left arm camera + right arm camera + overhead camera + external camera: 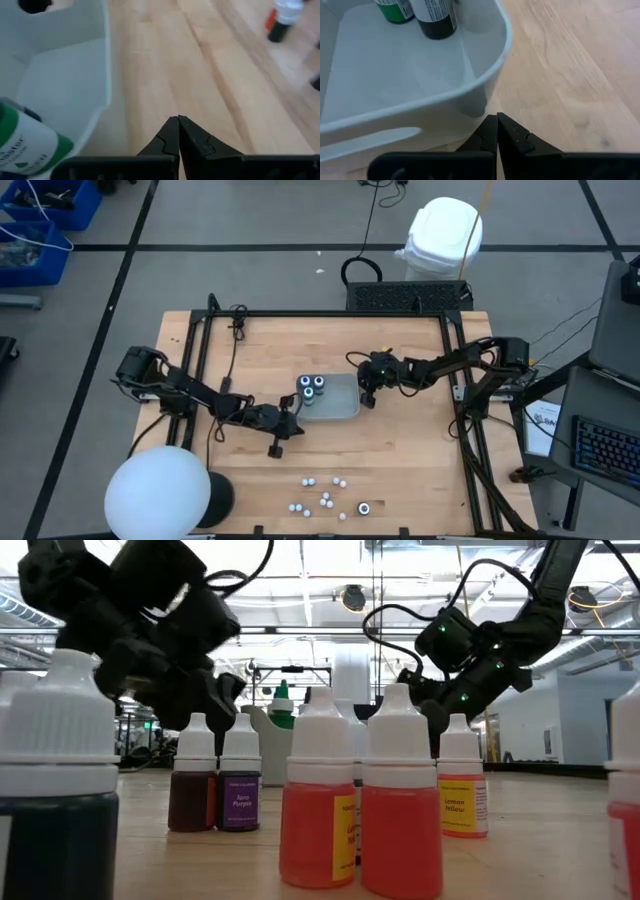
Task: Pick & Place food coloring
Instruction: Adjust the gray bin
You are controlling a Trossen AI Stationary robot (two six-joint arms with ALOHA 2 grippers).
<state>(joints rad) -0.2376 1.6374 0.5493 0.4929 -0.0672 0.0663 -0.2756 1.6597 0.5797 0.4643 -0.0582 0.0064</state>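
- The tray is my landmark: a translucent grey plastic rectangle with rounded corners and smooth thin walls, sitting on the pale, straight-grained wooden table.
- Three larger food coloring bottles stand upright inside the tray, bunched in its back left corner; from above they show as dark rings around white caps.
- In my right wrist view two of them appear as cylinders, one with a green label and one dark-bodied with printed white text, touching or nearly so.
- My left gripper hangs just outside the front left corner of the tray, on the near side, over bare wood. Its two dark, wedge-shaped fingers are pressed together tip to tip, holding nothing.
- My right gripper sits at the opposite short end of the tray, just beside the rounded wall. Its jaws are also closed on each other, empty.
- The small food coloring bottles stand scattered well away from the tray, toward the table's front edge, as white dots with one dark-ringed bottle among them.
- Level with the table, they are squeezable dropper bottles with ribbed white conical caps: two orange-red ones, a lemon yellow, a purple, and a dark maroon.
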